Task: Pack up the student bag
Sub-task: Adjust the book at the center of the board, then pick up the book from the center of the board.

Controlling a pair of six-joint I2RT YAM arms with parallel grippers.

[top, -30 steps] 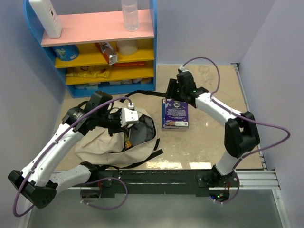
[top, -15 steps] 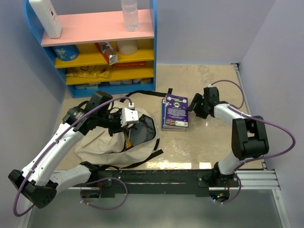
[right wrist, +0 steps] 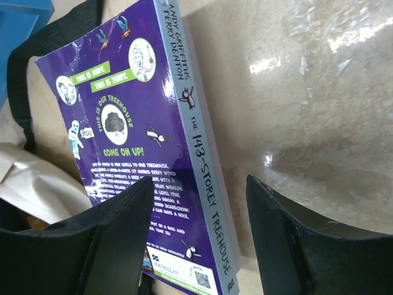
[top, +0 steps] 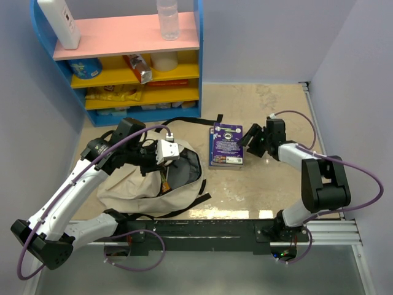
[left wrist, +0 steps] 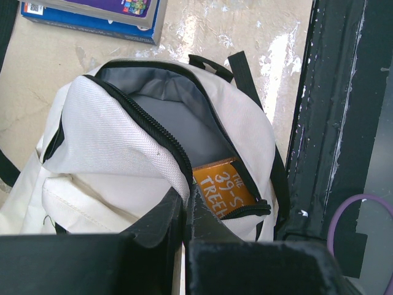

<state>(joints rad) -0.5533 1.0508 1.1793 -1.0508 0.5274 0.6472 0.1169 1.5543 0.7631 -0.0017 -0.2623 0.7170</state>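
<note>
One book packed: there's an orange book [left wrist: 224,184] sitting inside the main compartment, cover text peeking out just past the zipper.
Bag location: the student bag [top: 132,187] is slumped on the table [top: 270,184] in front of the left arm, mouth facing the books, grey lining showing.
Left gripper [left wrist: 184,203]: jaws pinched together on the zipper rim of the bag. Looks like it's propping the opening up so stuff can slide in.
Right gripper [right wrist: 199,184]: jaws spread wide with nothing in them, down low just beside the purple book [right wrist: 123,141] on its spine side. Can't tell if a finger is touching the book yet.
Books left outside: the purple book lies flat, back cover up, just right of the bag mouth. From the left wrist view there's a blue book [left wrist: 92,27] under it, so probably two to go.
Shelf [top: 123,37]: bottles and snack packs at the far left. No clue if any of that counts as packing, the task doesn't say.
Progress guess: early-to-middle. Bag open and held, one thing in, the stack not yet grabbed.
What's left: grip the purple book, get it into the opening, same for the blue one, then maybe zip up.
Tricky bit: a flat book on a smooth table is hard to get fingers under, imo.
</note>
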